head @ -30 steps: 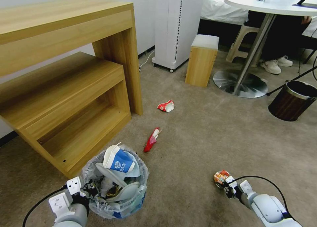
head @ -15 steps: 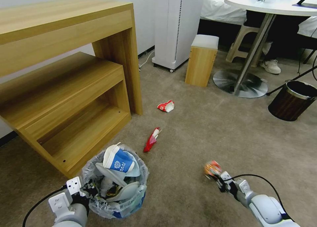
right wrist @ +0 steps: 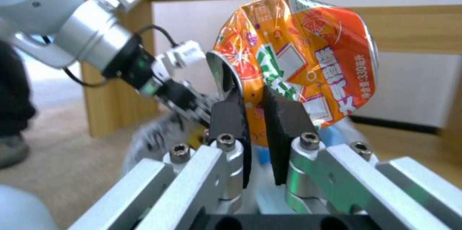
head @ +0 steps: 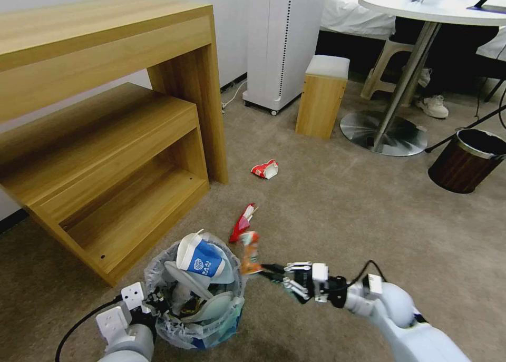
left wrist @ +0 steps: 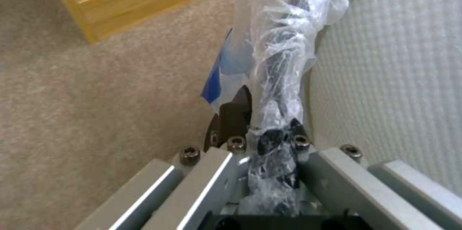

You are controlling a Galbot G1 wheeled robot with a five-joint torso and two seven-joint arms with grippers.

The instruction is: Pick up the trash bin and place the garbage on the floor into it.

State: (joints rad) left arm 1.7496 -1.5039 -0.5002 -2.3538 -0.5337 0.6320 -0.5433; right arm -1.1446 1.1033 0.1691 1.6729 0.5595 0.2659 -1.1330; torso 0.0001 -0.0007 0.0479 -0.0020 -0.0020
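The trash bin [head: 196, 320], lined with crinkled clear plastic, stands on the beige floor [head: 342, 209] at the bottom left. It holds a blue-white paper cup [head: 203, 259] and white slippers [head: 211, 305]. My left gripper [head: 154, 300] is shut on the bin's rim; the left wrist view shows its pads [left wrist: 236, 114] pinching the plastic-covered rim [left wrist: 281, 56]. My right gripper [head: 268, 271] is shut on a crushed orange can [head: 250, 253] [right wrist: 308, 49], held upright just off the bin's right rim. A red wrapper [head: 241, 224] and a red-white paper cup [head: 265, 169] lie on the carpet beyond.
A wooden desk with a lower shelf [head: 105, 140] stands close on the left of the bin. Farther back are a white appliance [head: 284, 40], a small wooden stool [head: 322, 96], a round table's metal base [head: 383, 133] and a dark brown bin [head: 466, 162].
My right gripper has swung left with the orange can, from low over the carpet at the right to beside the bin's rim. The bin and left gripper shifted slightly right.
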